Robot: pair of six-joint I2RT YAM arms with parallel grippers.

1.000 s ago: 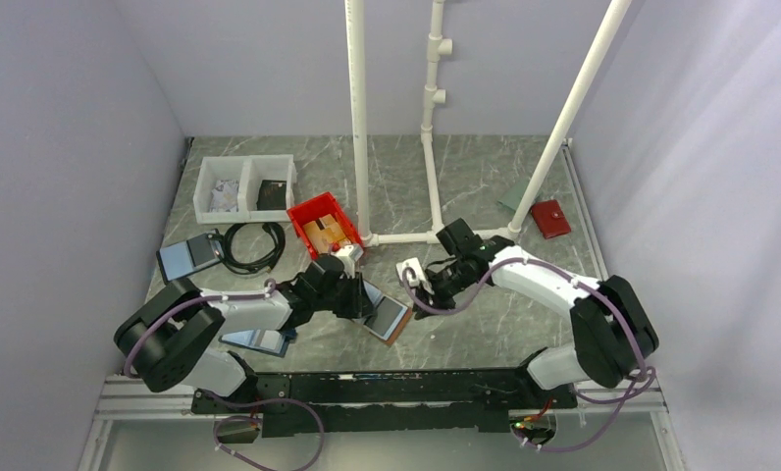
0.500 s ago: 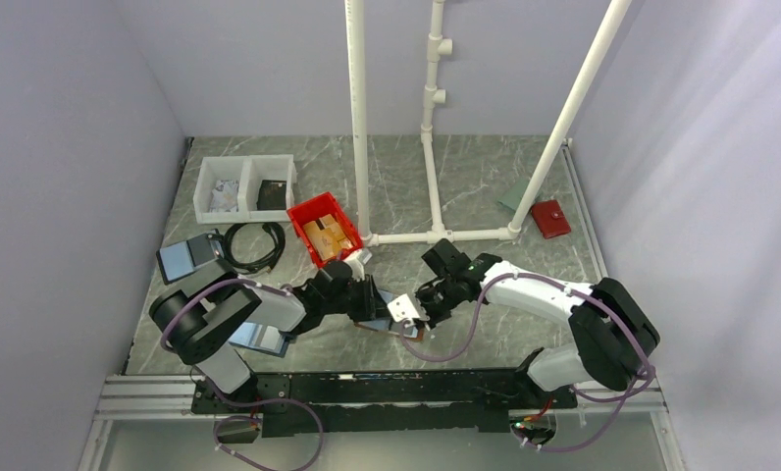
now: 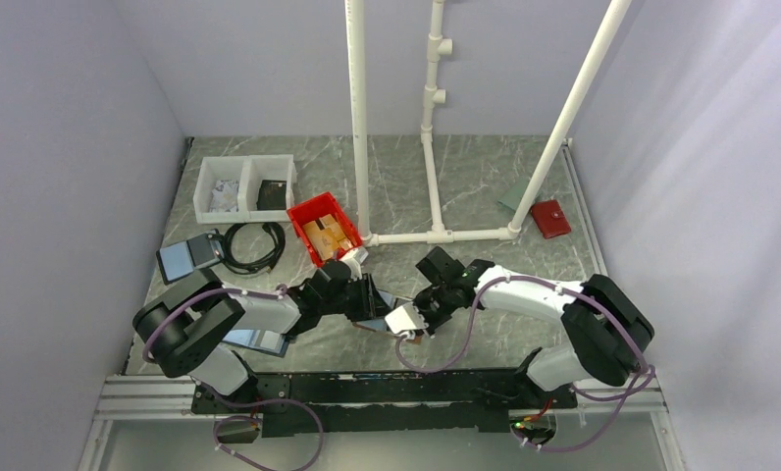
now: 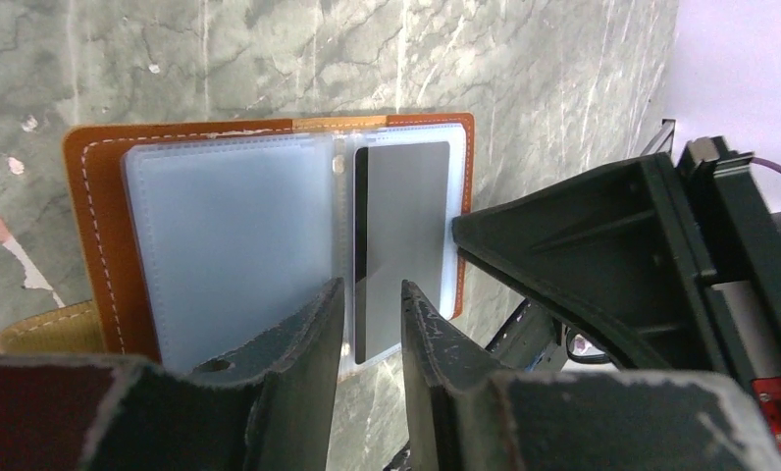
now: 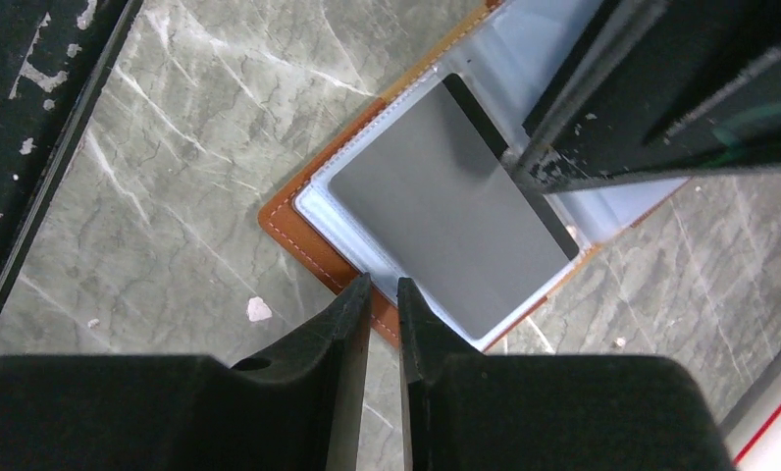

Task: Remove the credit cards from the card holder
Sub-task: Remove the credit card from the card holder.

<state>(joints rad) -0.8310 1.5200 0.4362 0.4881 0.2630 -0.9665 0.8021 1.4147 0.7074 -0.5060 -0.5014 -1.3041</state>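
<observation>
The card holder (image 3: 377, 321) lies open and flat on the table between my two grippers. In the left wrist view it (image 4: 102, 226) shows a brown stitched border, a pale blue sleeve (image 4: 230, 245) and a dark grey card (image 4: 401, 245) in the other sleeve. My left gripper (image 4: 372, 299) hovers over the holder's near edge by the spine, jaws a narrow gap apart and holding nothing. My right gripper (image 5: 384, 289) is at the holder's (image 5: 303, 235) brown corner beside the grey card (image 5: 445, 226), jaws almost touching with nothing between them. In the top view, the left gripper (image 3: 370, 296) and the right gripper (image 3: 400, 324) nearly meet.
A red bin (image 3: 323, 228), a white two-compartment tray (image 3: 246, 186) and a black cable coil (image 3: 252, 245) stand behind the left arm. Blue-edged folders lie at the left (image 3: 188, 257) and under the left arm (image 3: 259, 340). White pipes (image 3: 431, 235) cross behind. A red wallet (image 3: 550, 218) lies at the far right.
My right gripper has moved down onto the card holder's edge. My left gripper has shifted right over the holder. The two grippers now stand close together.
</observation>
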